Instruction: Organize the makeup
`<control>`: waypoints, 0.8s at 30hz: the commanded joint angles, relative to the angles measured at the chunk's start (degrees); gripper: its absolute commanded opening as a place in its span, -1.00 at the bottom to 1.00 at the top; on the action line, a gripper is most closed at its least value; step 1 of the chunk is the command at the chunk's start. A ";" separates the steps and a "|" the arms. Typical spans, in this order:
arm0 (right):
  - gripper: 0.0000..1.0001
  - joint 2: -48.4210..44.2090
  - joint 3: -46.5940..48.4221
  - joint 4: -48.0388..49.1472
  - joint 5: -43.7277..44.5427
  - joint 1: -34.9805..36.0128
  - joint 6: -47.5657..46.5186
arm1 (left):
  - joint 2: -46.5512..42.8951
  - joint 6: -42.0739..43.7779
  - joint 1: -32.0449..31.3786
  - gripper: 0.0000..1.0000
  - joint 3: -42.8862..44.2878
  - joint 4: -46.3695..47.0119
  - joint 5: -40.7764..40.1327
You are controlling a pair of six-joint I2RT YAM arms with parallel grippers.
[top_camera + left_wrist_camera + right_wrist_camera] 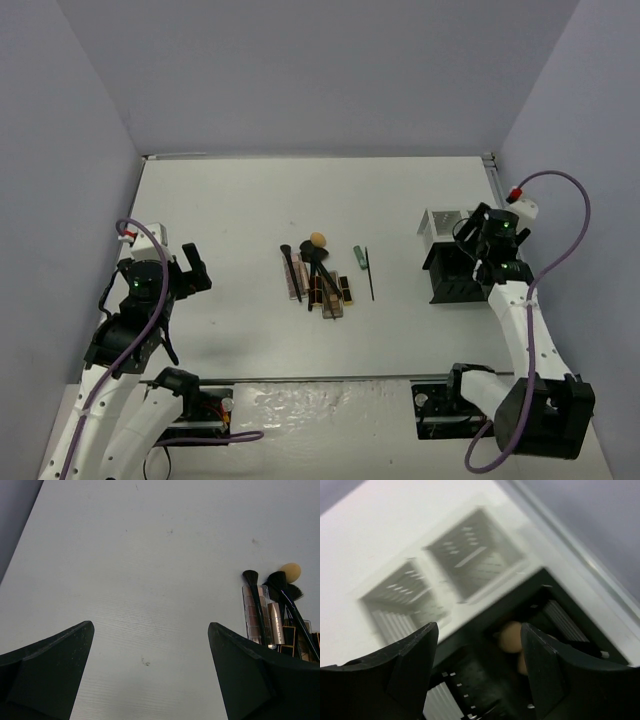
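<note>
Left jaws wide, empty, over tabletop [150, 555]; makeup pile [318, 275] lies to their right, brushes [257, 605] lengthwise near-to-far; right jaws wide too, above rack [450, 270], sponges [510, 636] inside. I judge left jaws nearer the pile.

Top view overhead — whole table [250, 200], wrist views close, left shares makeup [274, 622]

Soft, even light falls bright on the white table [250, 200], shadows faint and short. Top and left wrist views are sharp; the right wrist view blurs the organizer rack [470, 565]
</note>
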 commanded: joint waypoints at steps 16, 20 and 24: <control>0.43 35.01 27.70 13.35 -12.11 38.25 -12.18 | 1.44 -0.33 0.61 0.94 0.85 2.00 0.09; 0.39 42.55 32.08 14.81 -15.83 39.40 -13.07 | 1.26 -0.33 0.61 0.94 0.85 2.00 0.27; 0.36 47.80 35.41 15.45 -17.65 41.12 -13.91 | 1.38 -0.33 0.61 0.94 0.82 2.03 0.38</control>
